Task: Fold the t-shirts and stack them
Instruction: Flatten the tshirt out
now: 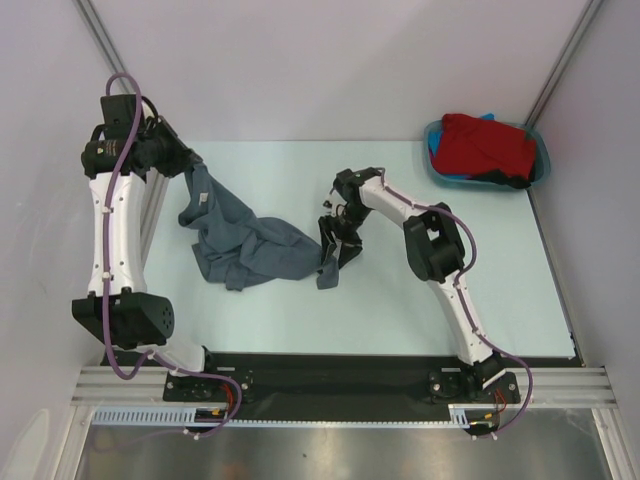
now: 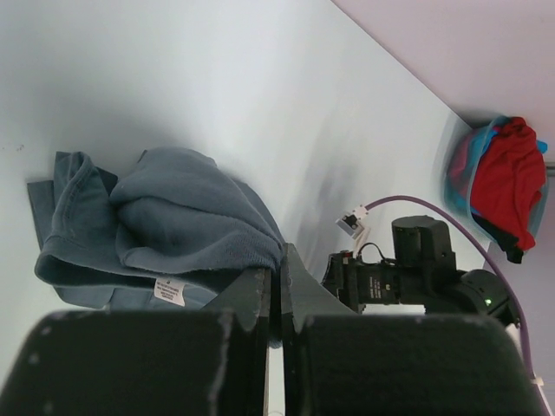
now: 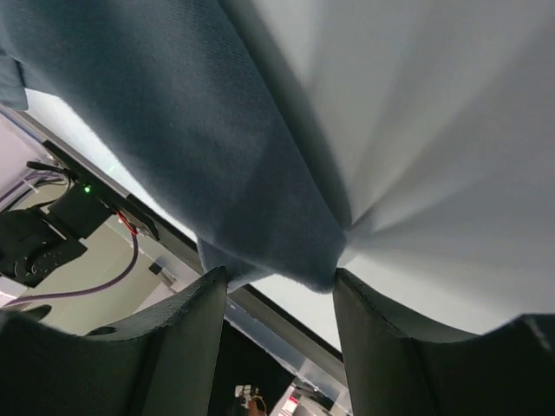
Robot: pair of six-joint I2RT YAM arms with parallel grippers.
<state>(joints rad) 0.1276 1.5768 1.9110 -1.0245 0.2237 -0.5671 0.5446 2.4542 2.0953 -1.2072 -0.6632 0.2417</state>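
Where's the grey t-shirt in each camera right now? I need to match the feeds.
Top external: grey t-shirt, left of centre, crumpled.
Left wrist: lower left, bunched, with its white label showing.
Right wrist: fills the upper left, with a corner hanging toward bottom centre.
Shared landmark: the pale table around the cloth in all three views.

robotics lab cell: plain white wall panels (image 1: 330,60), alu extrusion frame (image 1: 560,382), pale table (image 1: 300,310) w/ cable duct (image 1: 130,415).
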